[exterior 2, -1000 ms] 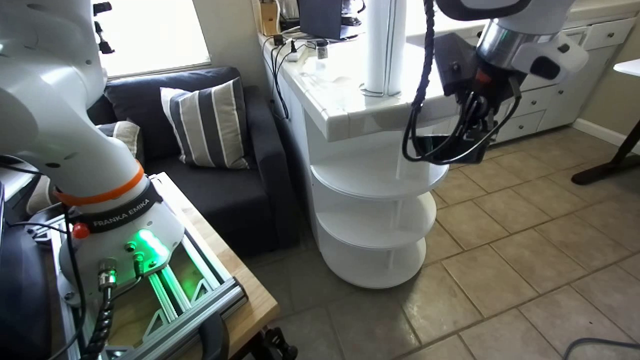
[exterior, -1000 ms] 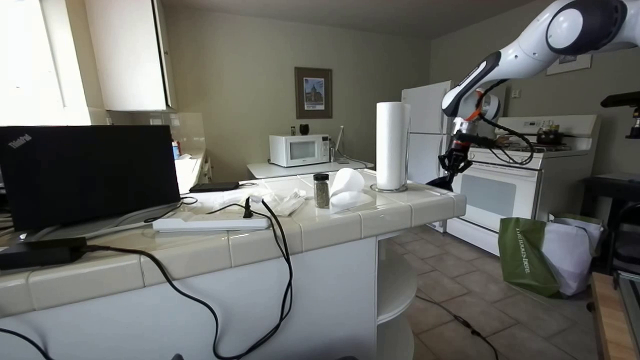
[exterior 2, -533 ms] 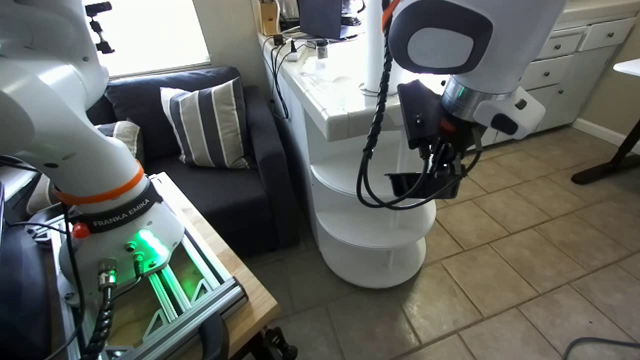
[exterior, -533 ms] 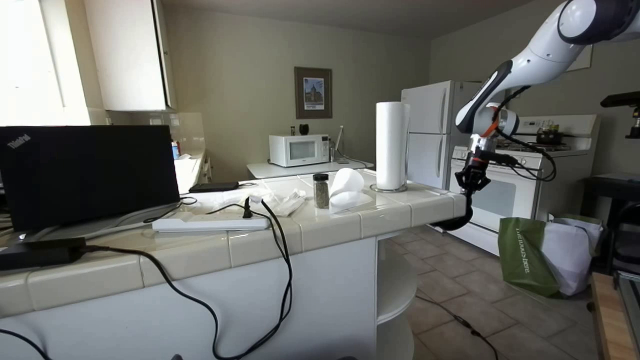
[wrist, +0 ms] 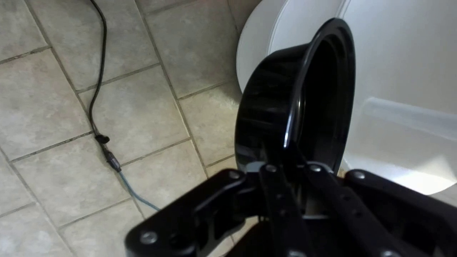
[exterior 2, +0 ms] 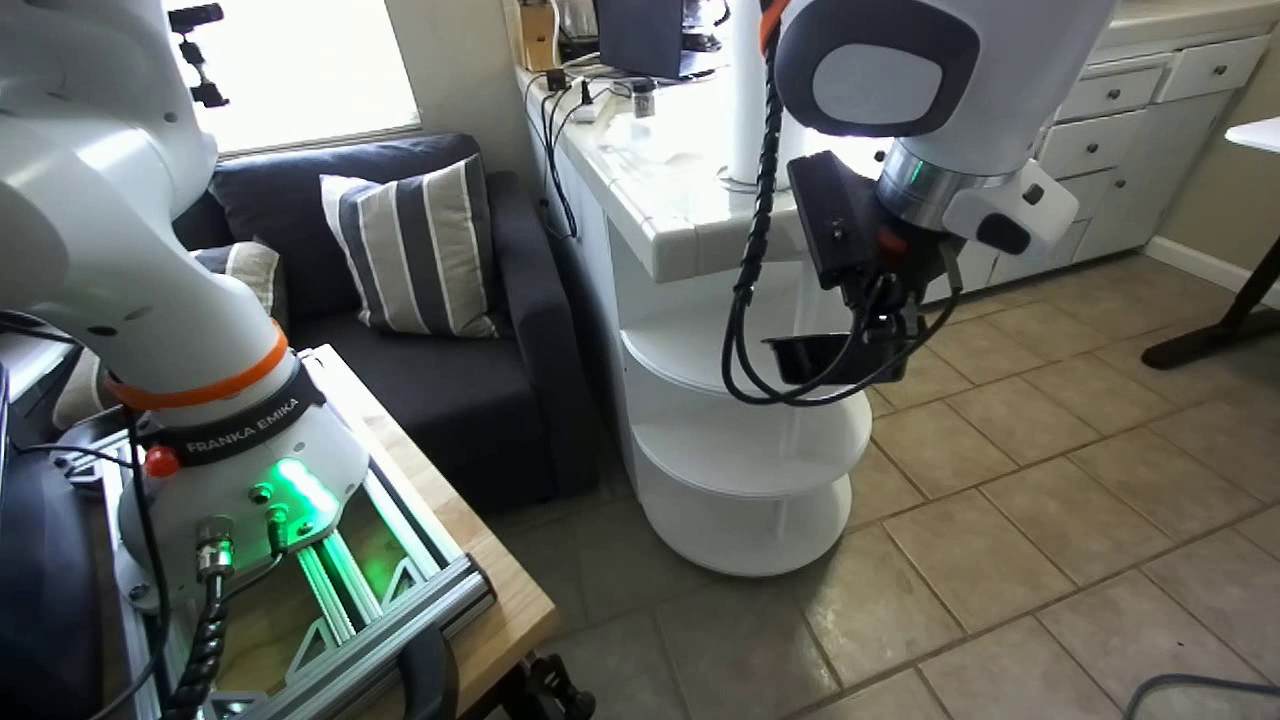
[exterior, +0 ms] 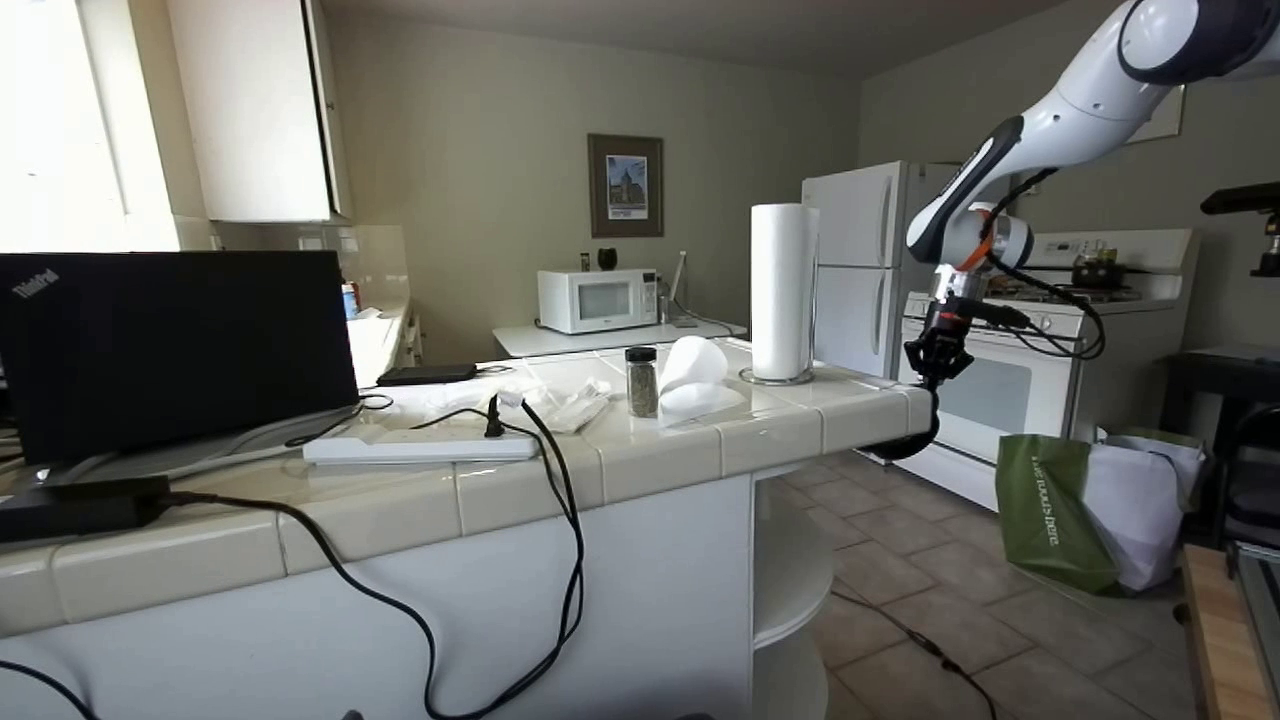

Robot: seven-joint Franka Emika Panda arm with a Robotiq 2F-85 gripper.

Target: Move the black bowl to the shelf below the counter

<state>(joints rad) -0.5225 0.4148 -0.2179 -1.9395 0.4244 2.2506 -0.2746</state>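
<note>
Just off the end of the bench (exterior: 770,440), the black bowl (wrist: 267,103) hangs in the air with tiled floor (wrist: 142,107) beneath. The claw (wrist: 289,164) grips it by the rim: in the wrist view the jaws stand close together, seemingly one on each side of the bowl's wall. The bowl is tilted, its mouth turned toward the white top shelf (exterior 2: 700,350), and in an exterior view it looks lower than the bench top, partly hidden by the corner. No contact with the top shelf can be made out, and how near the two are is hard to tell.

The bowl looks stiff and glossy, probably light, though whether it is plastic or something that chips can't be told; best treat it as breakable. A smooth, thin wall held at one spot may want to pivot, since the weight hangs to one side, so a firm squeeze and slow turns seem wise. The flared lip is a good place to hold, giving the jaws something to catch on. Setting it down is the step left, by my reckoning: level the bowl while bringing it in over the top shelf, mind the claw against the bench's underside, and let go only once the base sits flat.
</note>
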